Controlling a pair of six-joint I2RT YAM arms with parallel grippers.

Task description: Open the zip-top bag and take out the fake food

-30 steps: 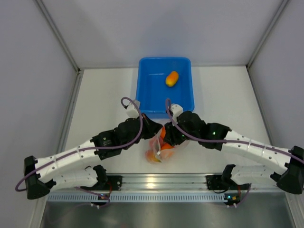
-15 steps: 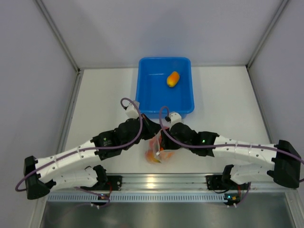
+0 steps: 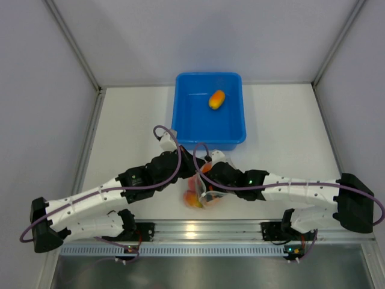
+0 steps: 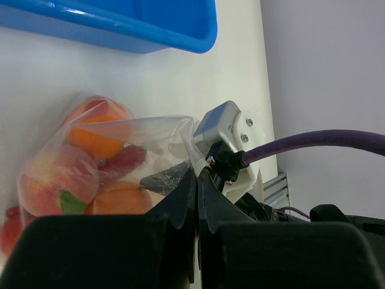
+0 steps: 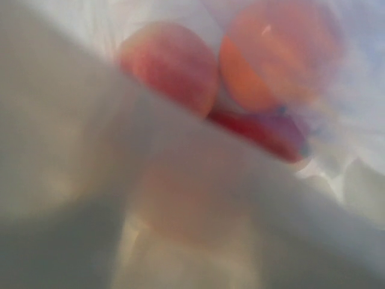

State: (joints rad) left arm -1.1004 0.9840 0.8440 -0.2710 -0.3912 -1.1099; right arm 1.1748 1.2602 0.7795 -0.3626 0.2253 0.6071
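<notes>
- We find the zip-top bag [image 4: 157, 137], a clear crinkly pouch, slumped near the blue tub [image 3: 187, 123] and apart from it, one top corner lifted and pinched by the left gripper [image 4: 197, 176]
- Inside it the fake food [image 4: 90, 159] sits packed together: an orange piece [image 4: 96, 129], a pink peach [image 4: 55, 180] with a green leaf, a red piece [image 4: 123, 159]
- We see one yellow-orange piece [image 3: 217, 99] lying alone inside the tub
</notes>
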